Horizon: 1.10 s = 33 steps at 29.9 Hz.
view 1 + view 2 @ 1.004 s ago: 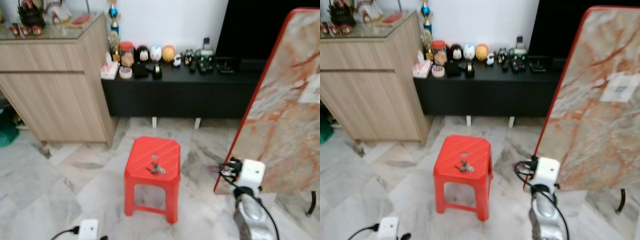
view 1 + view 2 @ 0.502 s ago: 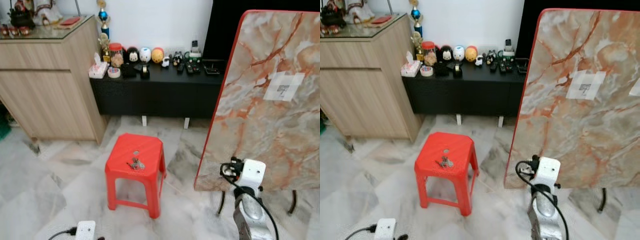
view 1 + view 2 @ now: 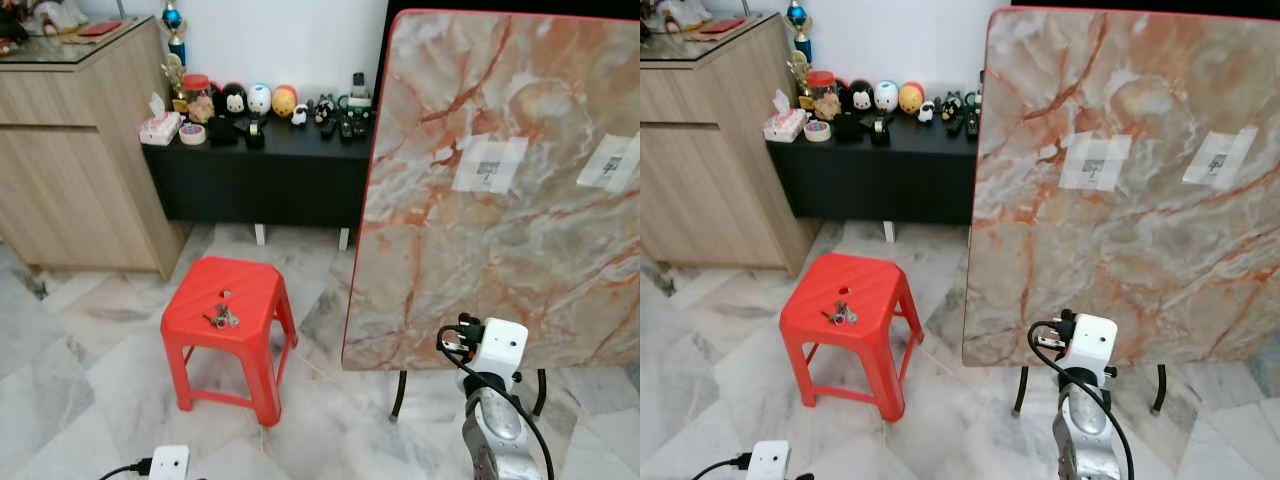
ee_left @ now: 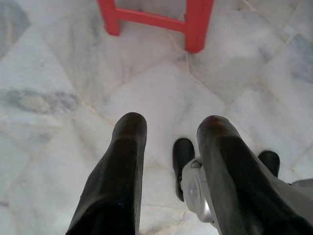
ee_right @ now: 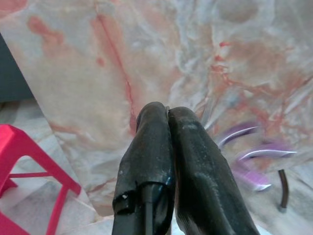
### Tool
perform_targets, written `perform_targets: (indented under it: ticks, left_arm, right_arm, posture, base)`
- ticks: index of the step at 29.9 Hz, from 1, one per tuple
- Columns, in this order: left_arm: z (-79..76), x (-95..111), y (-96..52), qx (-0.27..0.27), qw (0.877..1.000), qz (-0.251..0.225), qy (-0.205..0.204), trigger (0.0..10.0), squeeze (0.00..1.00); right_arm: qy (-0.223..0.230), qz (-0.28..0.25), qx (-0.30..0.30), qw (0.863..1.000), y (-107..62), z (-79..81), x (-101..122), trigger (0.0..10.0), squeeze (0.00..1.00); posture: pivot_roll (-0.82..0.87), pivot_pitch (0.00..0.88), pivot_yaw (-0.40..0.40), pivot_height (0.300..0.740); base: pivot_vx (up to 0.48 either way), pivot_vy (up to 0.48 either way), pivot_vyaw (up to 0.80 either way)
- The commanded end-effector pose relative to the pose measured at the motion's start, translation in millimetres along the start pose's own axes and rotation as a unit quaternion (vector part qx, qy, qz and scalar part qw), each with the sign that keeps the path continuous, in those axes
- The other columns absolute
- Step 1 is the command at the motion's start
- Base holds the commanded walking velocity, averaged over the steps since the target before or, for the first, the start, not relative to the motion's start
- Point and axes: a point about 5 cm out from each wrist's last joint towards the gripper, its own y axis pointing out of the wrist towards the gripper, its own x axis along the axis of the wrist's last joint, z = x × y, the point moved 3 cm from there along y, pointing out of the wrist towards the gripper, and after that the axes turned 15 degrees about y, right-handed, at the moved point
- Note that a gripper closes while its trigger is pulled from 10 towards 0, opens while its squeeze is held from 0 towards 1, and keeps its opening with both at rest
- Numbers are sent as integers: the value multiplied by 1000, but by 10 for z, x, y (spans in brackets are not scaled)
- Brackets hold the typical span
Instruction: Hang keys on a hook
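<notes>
A small bunch of keys [image 3: 222, 318] lies on top of a red plastic stool [image 3: 240, 292] on the marble floor. My left gripper [image 4: 171, 128] hangs low over the floor tiles, open and holding nothing, with the stool's legs [image 4: 197, 25] just beyond its fingers. My right gripper [image 5: 167, 117] is shut with nothing seen between its fingers, pointing at the marble-patterned board [image 5: 122, 58]. Blurred purple shapes [image 5: 252, 149] show beside its fingers. My right wrist [image 3: 497, 348] sits low on the right, in front of the board and well right of the stool.
A big marble-patterned table top [image 3: 500, 190] with a red rim stands on edge at the right, with two white labels [image 3: 487, 165] on it. Behind the stool is a black low cabinet [image 3: 255, 170] carrying small figures, and a wooden cabinet [image 3: 70, 150] stands at the left.
The camera has swung to the right: stool, keys and cabinets have slid left in view and the marble board takes up more of it. Both arms look unchanged.
</notes>
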Motion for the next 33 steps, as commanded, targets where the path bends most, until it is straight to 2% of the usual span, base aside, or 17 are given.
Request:
perform_targets:
  ticks: [1,27,33]
  left_arm:
    - [14,-53,-14,2,1000,8,-5,10000,0]
    - [-33,-4,3,-8,1000,3,-8,10000,0]
    - [-24,-19,-1,-8,1000,5,-8,10000,0]
  right_arm:
    - [1,-12,8,1000,21,46,58,10000,0]
    - [1,-22,10,1000,49,59,103,10000,0]
    - [2,-22,10,1000,50,63,103,10000,0]
  posture:
    - [51,0,-37,740]
    - [39,0,-34,740]
    - [40,0,-34,740]
  base:
    - [0,0,0]
    - [0,0,0]
    - [277,0,0]
